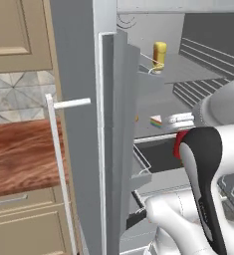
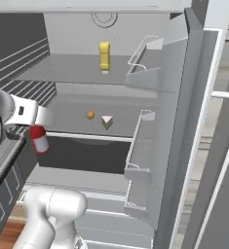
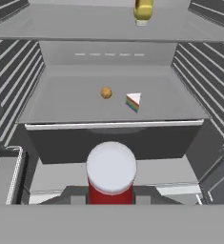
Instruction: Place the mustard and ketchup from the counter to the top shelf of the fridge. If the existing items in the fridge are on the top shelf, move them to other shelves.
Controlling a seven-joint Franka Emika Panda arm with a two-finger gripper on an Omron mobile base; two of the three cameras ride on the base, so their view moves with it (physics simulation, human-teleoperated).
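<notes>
The fridge [image 2: 184, 121] stands open. On its top shelf [image 2: 72, 73] the yellow mustard [image 2: 104, 55] [image 1: 159, 56] [image 3: 143, 10] stands upright. One shelf lower lie the existing items: the rainbow cake wedge [image 3: 133, 101] [image 2: 106, 120] [image 1: 156, 121] and the orange ball [image 3: 106, 92] [image 2: 90, 115]. My gripper [image 2: 37, 129] [image 3: 111, 190] hovers in front of the fridge, left of and below the cake's shelf. It is shut on the red ketchup [image 2: 39, 138] [image 3: 111, 176] [image 1: 178, 144], whose white cap faces the hand camera. The counter [image 1: 19, 154] is left of the door.
The open fridge door [image 1: 83, 149] with its white bar handle [image 1: 58, 159] stands between the counter and the interior. Door bins [image 2: 140, 141] jut out on the right side of the opening. A dark drawer front [image 3: 113, 143] sits under the cake's shelf.
</notes>
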